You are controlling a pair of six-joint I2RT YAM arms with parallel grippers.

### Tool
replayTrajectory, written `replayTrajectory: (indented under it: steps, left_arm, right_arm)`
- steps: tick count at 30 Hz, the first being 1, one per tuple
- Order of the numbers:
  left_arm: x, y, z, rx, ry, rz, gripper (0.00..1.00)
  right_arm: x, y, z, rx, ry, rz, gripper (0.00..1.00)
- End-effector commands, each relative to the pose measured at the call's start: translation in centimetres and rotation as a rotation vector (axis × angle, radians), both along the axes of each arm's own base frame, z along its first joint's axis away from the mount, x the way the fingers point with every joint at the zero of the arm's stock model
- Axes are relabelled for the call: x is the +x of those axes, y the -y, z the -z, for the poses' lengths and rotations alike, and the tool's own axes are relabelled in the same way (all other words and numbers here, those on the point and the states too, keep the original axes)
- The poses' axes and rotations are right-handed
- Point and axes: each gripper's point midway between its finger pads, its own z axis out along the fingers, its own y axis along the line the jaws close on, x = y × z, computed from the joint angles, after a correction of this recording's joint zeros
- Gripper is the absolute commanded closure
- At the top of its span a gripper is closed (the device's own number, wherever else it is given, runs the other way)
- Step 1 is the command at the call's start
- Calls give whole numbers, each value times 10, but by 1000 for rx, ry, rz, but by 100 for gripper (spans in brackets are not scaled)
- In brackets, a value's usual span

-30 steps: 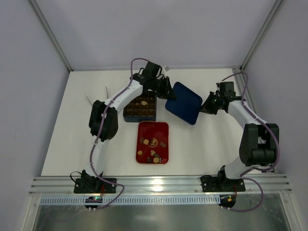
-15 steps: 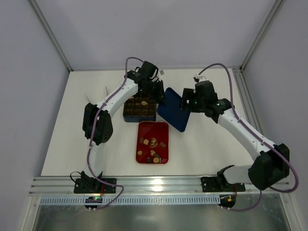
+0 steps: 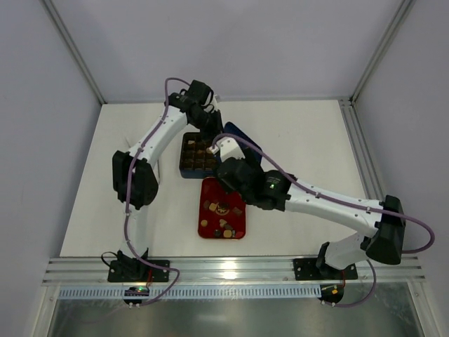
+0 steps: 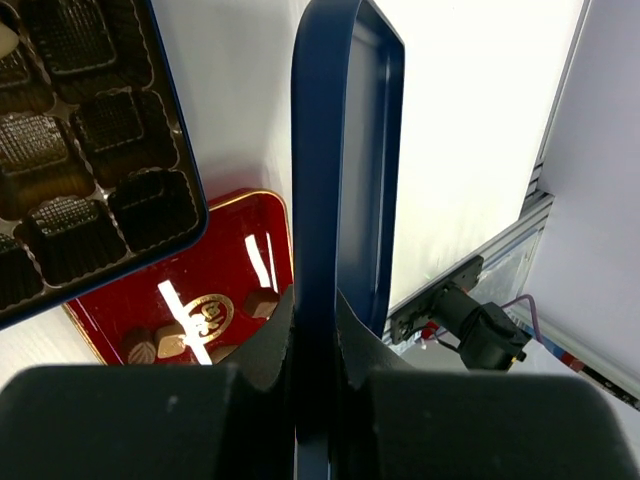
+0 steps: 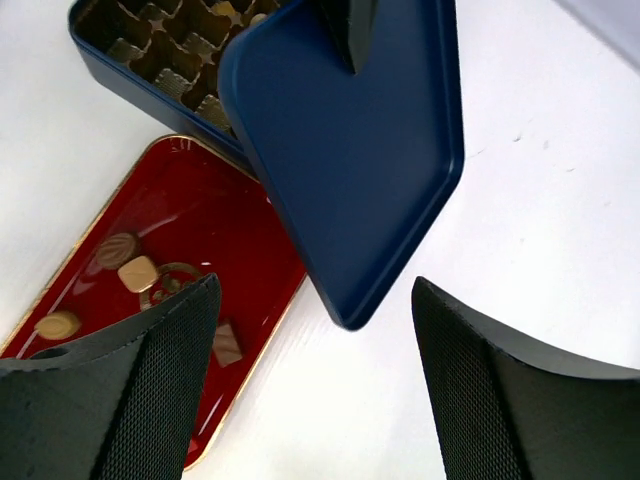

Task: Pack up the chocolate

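Several small brown and tan chocolate pieces (image 3: 223,223) lie on the flat red tray (image 3: 237,188); the right wrist view shows them too, chocolate (image 5: 137,272) on the tray (image 5: 200,215). My left gripper (image 3: 210,125) is shut on the edge of a dark blue lid (image 3: 239,138), held tilted beside the gridded brown box (image 3: 194,154). In the left wrist view the jaws (image 4: 315,335) pinch the lid's rim (image 4: 345,150). My right gripper (image 5: 312,290) stands open just above the lid's near corner (image 5: 350,150), holding nothing.
The right arm (image 3: 316,203) stretches across the table from the right base to the middle, over the red tray's far end. The box (image 4: 90,150) has some cells filled. White table surface (image 3: 309,140) lies to the right.
The right arm swung from the right side to the middle, let go of the lid and opened. The left arm carried the lid leftward toward the box.
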Motion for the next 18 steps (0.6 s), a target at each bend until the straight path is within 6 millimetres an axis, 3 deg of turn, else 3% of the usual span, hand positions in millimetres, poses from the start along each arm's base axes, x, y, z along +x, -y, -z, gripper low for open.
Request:
replayTrajectory:
  steps: [1,7,18]
  left_arm:
    - [-13,3,-35,-81,0,13,100]
    - [-18,0,-39,-83,4,17,100]
    - [-24,-1,-49,-101,15,26,100]
  right_arm:
    - [11,1,-17,-180,148,68,22]
    - [18,-17,6,-375,201,56,23]
    - [34,-10,22,-580,294,150,39]
